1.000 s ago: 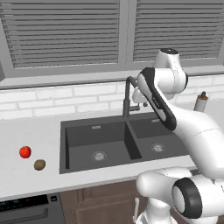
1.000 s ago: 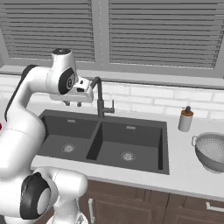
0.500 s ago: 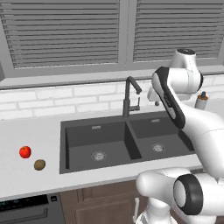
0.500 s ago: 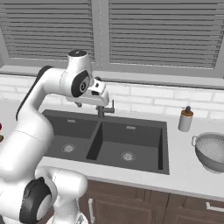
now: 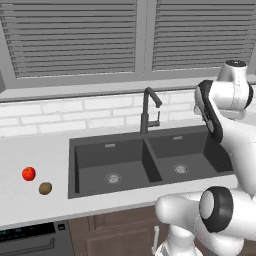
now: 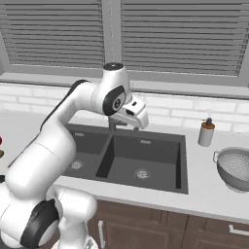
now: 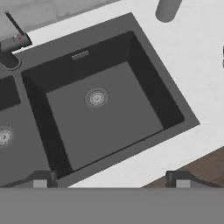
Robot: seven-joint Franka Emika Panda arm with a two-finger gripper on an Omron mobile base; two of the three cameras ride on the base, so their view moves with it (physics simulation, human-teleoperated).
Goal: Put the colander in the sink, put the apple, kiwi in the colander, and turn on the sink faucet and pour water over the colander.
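Observation:
The colander (image 6: 236, 168) stands on the counter to the right of the sink (image 6: 182, 165). In the left base view the red apple (image 5: 28, 173) and the brown kiwi (image 5: 45, 188) lie on the counter left of the sink (image 5: 107, 142), with the faucet (image 5: 148, 107) behind the divider. My gripper (image 6: 137, 120) hangs high over the sink, in front of the faucet. In the hand view my gripper (image 7: 110, 181) is open and holds nothing. It looks down on the right basin of the sink (image 7: 168, 94) and its drain (image 7: 96, 97). The faucet (image 7: 13, 42) sits at the upper left there.
A small soap bottle (image 6: 206, 132) stands on the counter between the sink and the colander, and its base (image 7: 167, 8) reaches the top of the hand view. Window blinds and a white brick backsplash run behind the counter. A wooden cabinet front lies below the counter's edge.
The arm has swung to the right, from left of the faucet to above the right basin. The gripper has stayed open. Fruit and colander have not moved.

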